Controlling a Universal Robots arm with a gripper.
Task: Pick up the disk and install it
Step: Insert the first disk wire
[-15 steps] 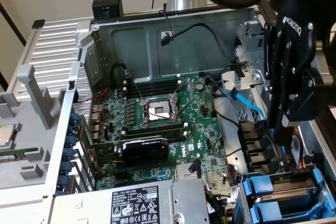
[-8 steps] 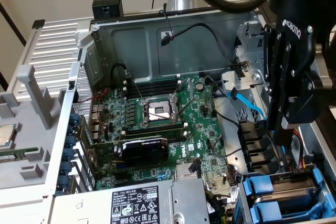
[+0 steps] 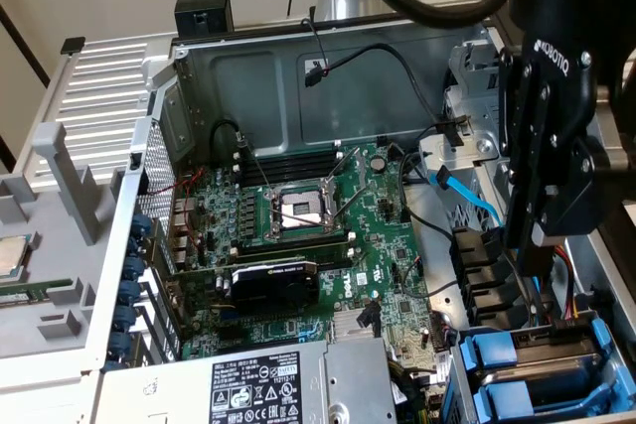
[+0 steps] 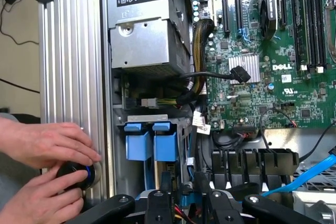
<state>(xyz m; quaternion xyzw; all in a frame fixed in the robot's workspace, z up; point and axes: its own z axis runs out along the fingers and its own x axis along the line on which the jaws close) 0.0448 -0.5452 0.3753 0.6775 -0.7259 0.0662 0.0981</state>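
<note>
The disk (image 3: 556, 338) lies in the drive cage at the case's corner, at the exterior view's lower right, its dark grey face framed by its blue carrier. A second blue carrier (image 3: 497, 406) sits just beside it in the same cage. In the wrist view the two carriers' blue ends (image 4: 152, 146) stand side by side, close to the power supply. The end effector (image 3: 532, 245) hangs just above the cage, pointing down at it. From the wrist view the end effector (image 4: 187, 205) has a strip of blue showing inside it, but it cannot be told whether it is open or gripping anything. Red wires (image 3: 561, 253) run past it, and black plastic cable guides (image 3: 482, 265) stand between the cage and the motherboard (image 3: 383, 245). A light blue cable (image 3: 472, 201) slants down from the metal bracket behind them. On the motherboard the open socket (image 3: 298, 211) sits near the middle, with a black card (image 3: 273, 280) plugged in beside it toward the power supply (image 3: 268, 389), a grey box with a black-and-white label. The case (image 3: 258, 76) lies on its side with its lid off. Outside its ribbed wall, in the wrist view, a person's hand (image 4: 42, 142) rests on a black knob (image 4: 79, 174) with a blue ring, and a second hand (image 4: 31, 203) touches the same knob.
</note>
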